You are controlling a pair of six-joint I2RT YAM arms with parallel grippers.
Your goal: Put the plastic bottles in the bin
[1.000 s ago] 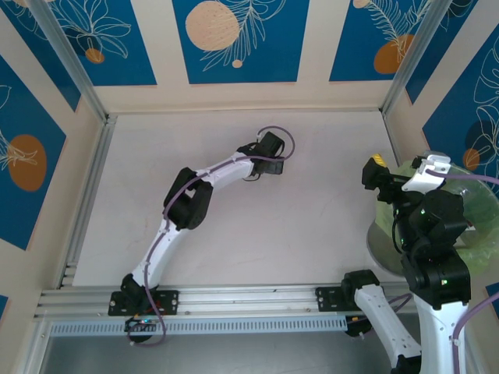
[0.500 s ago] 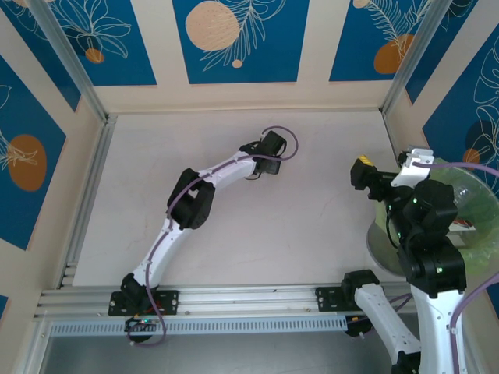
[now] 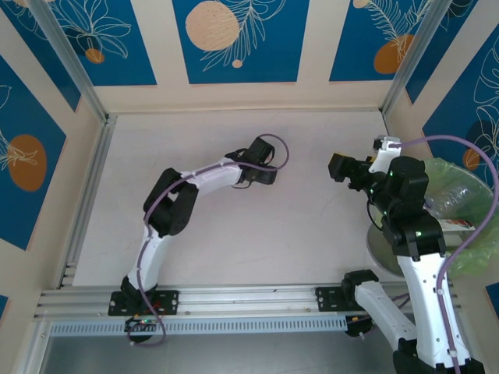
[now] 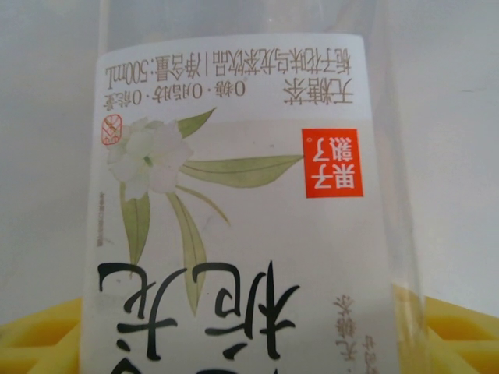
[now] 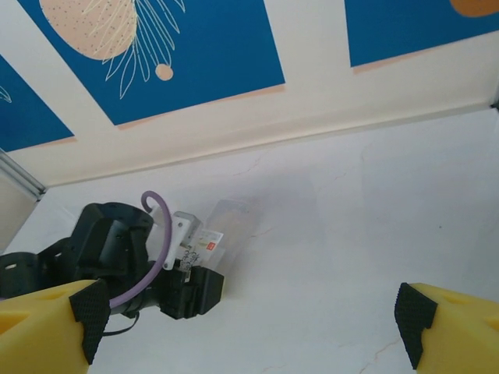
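Pale tabletop [image 3: 312, 226] walled by blue-leaf panels [image 3: 234, 39]: left tool [image 3: 248, 173] clamps a white-labelled plastic bottle [image 4: 234, 195] near centre, apparently bound for the bin [image 3: 483, 249] at 4 o'clock, beside which the right tool [image 3: 341, 167] hovers, fingers apart.

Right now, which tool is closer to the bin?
Right. The right tool is just left of the bin; the left tool sits much farther left.
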